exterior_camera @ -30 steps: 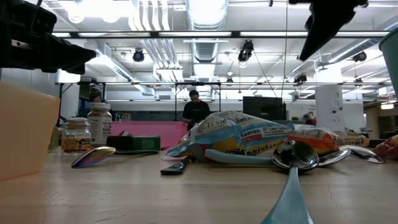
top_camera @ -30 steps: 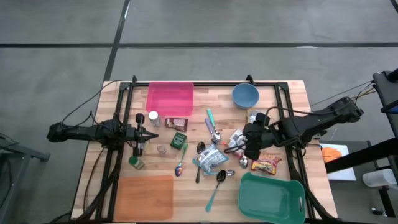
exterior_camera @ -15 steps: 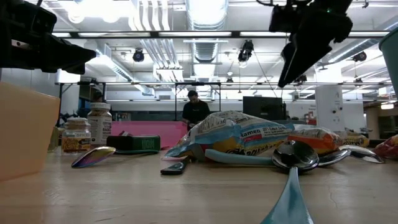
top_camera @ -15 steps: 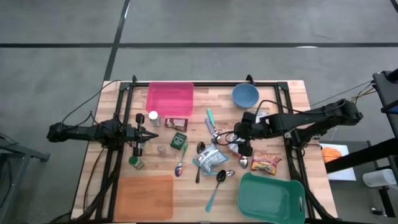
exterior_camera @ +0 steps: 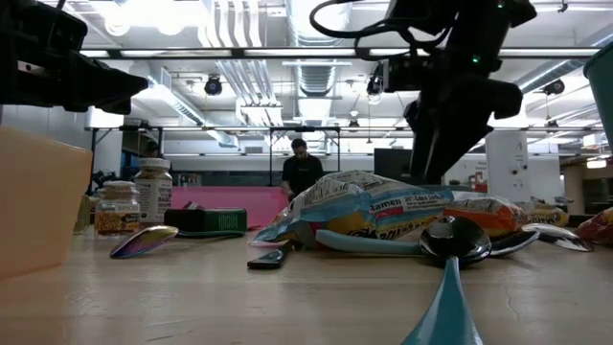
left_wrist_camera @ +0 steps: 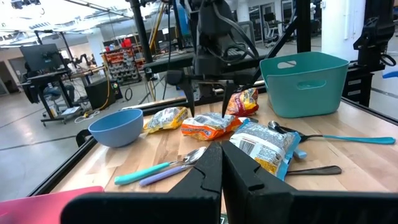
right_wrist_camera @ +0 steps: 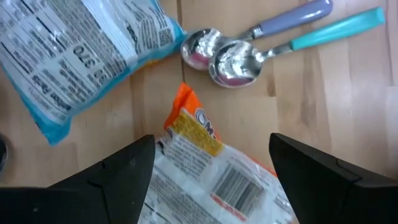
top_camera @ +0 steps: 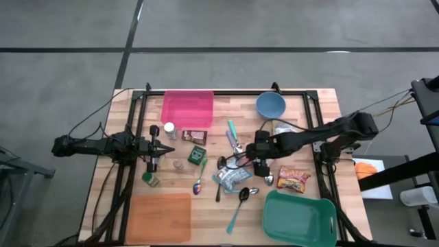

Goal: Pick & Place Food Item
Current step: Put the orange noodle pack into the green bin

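An orange-and-white food packet (right_wrist_camera: 205, 168) lies flat on the wooden table (top_camera: 315, 110), right of centre. My right gripper (right_wrist_camera: 211, 142) hangs open just above it, pointing steeply down, one finger on each side and touching nothing; the left wrist view shows the same gripper (left_wrist_camera: 211, 102) over the packet (left_wrist_camera: 208, 127). A blue-and-white ramen packet (top_camera: 233, 176) lies beside it, toward the near edge. My left gripper (top_camera: 161, 146) is shut and level at the table's left.
A teal tub (top_camera: 300, 218) stands at the near right, with a red packet (top_camera: 293, 180) beside it. A blue bowl (top_camera: 271, 104) and a pink tray (top_camera: 187, 108) sit at the far edge. Several spoons (right_wrist_camera: 217, 53), small jars (top_camera: 169, 130) and an orange board (top_camera: 159, 216) lie around.
My right gripper has moved toward the table's left edge and come down over the orange-and-white packet, rolling about its own axis as it went. The packets have stayed where they were.
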